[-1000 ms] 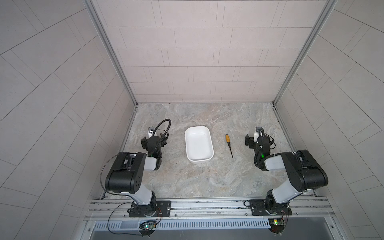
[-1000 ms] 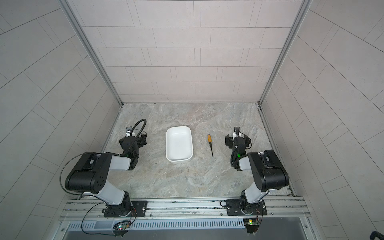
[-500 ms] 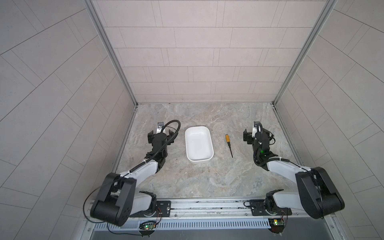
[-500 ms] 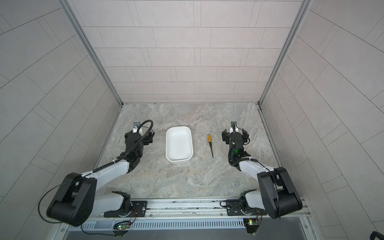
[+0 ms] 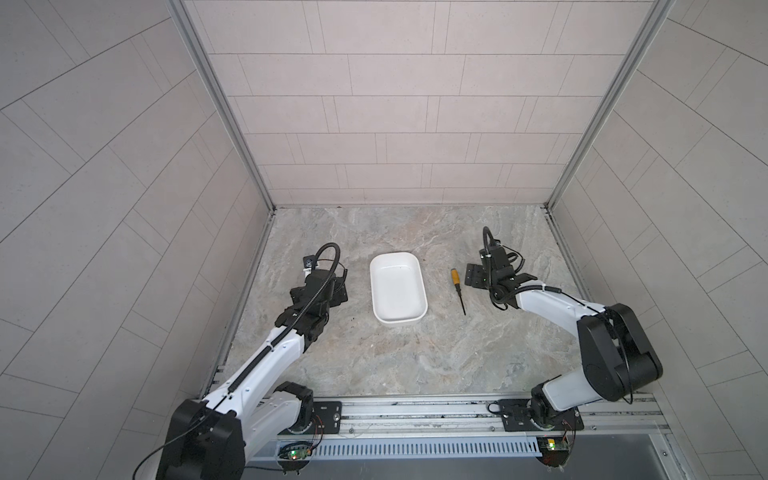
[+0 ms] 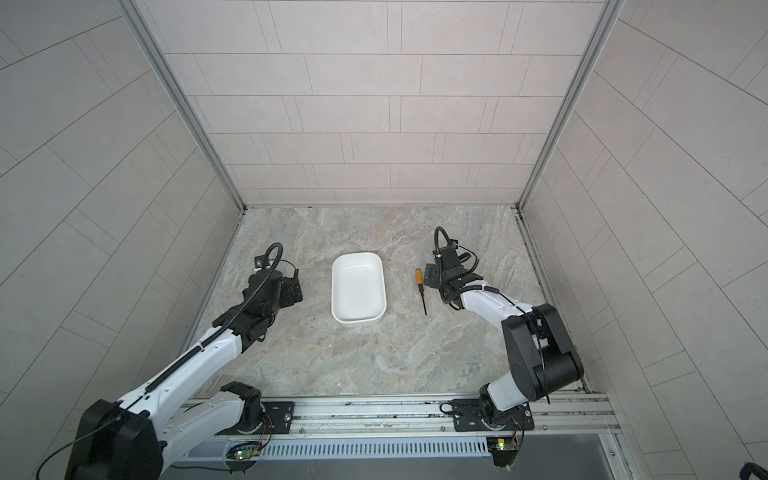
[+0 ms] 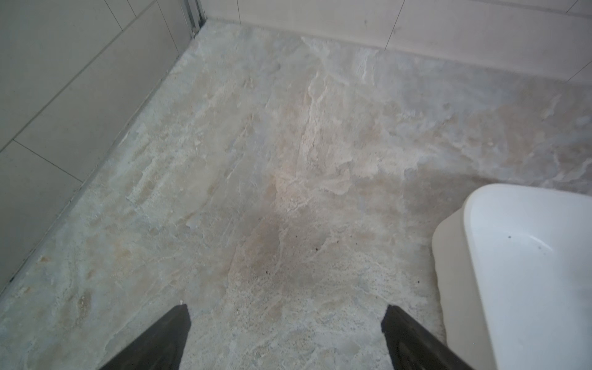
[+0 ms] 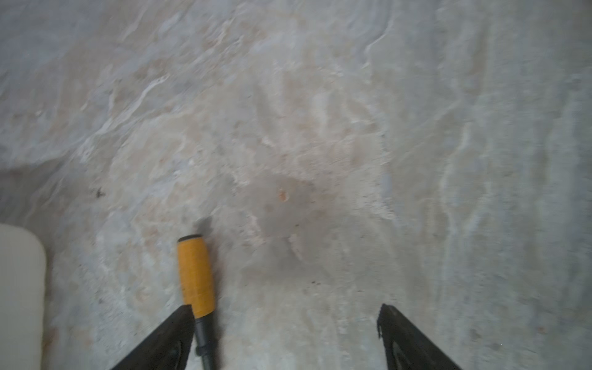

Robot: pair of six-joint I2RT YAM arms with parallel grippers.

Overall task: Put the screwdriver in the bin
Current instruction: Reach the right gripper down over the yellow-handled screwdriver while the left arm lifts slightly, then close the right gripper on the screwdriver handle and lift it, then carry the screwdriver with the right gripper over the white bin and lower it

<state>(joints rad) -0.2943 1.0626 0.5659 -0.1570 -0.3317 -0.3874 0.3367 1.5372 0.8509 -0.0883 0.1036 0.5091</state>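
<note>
The screwdriver lies flat on the marbled bench, just right of centre in both top views. It is outside the bin and apart from it, with a strip of bare bench between them. Its yellow-orange handle points toward the top of the frame and its thin black shaft toward the bottom, roughly parallel to the bin's long side. The bin, a shallow white tray with rounded corners, sits in the middle of the bench with nothing in it.

The right pincer is low over the bench, just right of the screwdriver handle in both top views. In the right wrist view, the right pincer is spread wide, and only bare bench shows across most of the gap. The screwdriver runs up from the bottom edge of that frame, along the inner edge of the finger at lower left. Its black collar is right beside that fingertip, but I cannot tell whether they touch. A corner of the bin shows at the left edge.

The left pincer is left of the bin in both top views, near it but clear of it. In the left wrist view, the left pincer is also spread, with bare bench between its fingers. The bin fills the lower right of that frame.
</note>
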